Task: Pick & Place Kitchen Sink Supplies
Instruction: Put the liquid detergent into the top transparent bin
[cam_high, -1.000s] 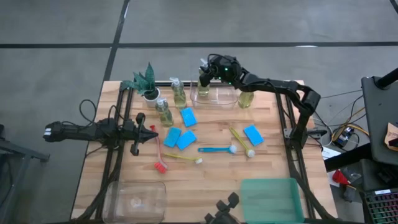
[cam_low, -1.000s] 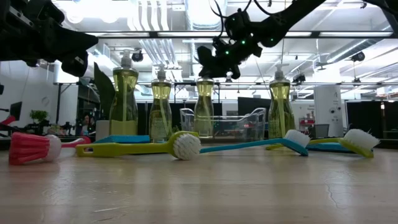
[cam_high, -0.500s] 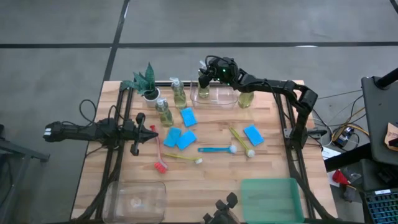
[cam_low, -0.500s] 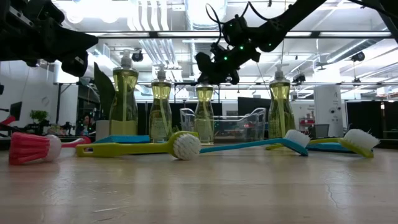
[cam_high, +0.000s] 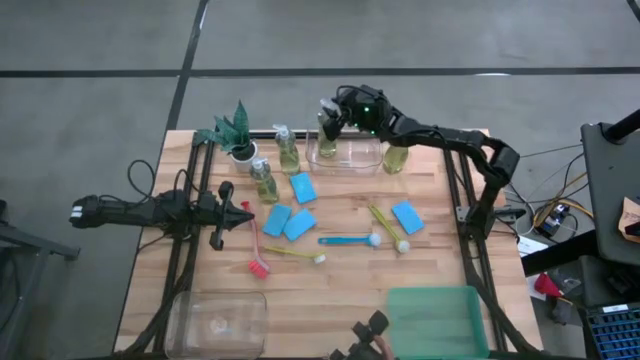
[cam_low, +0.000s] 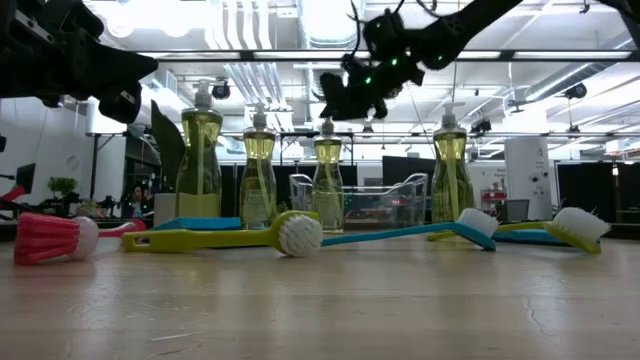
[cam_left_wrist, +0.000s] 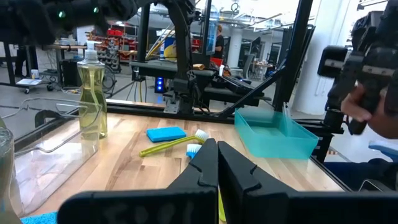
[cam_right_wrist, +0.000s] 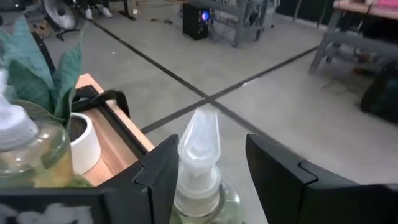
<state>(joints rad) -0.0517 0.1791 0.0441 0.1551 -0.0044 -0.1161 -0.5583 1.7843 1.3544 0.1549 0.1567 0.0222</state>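
The right hand is held over the far edge of the table, its fingers spread apart on either side of the pump top of a soap bottle without gripping it. That bottle is seen standing upright in the clear tray at the back of the table. Three further soap bottles are noted: one just beside the tray's right end, two near the potted plant. Four blue sponges and the dish brushes are found lying mid-table. The left hand is kept clenched and empty over the table's left side.
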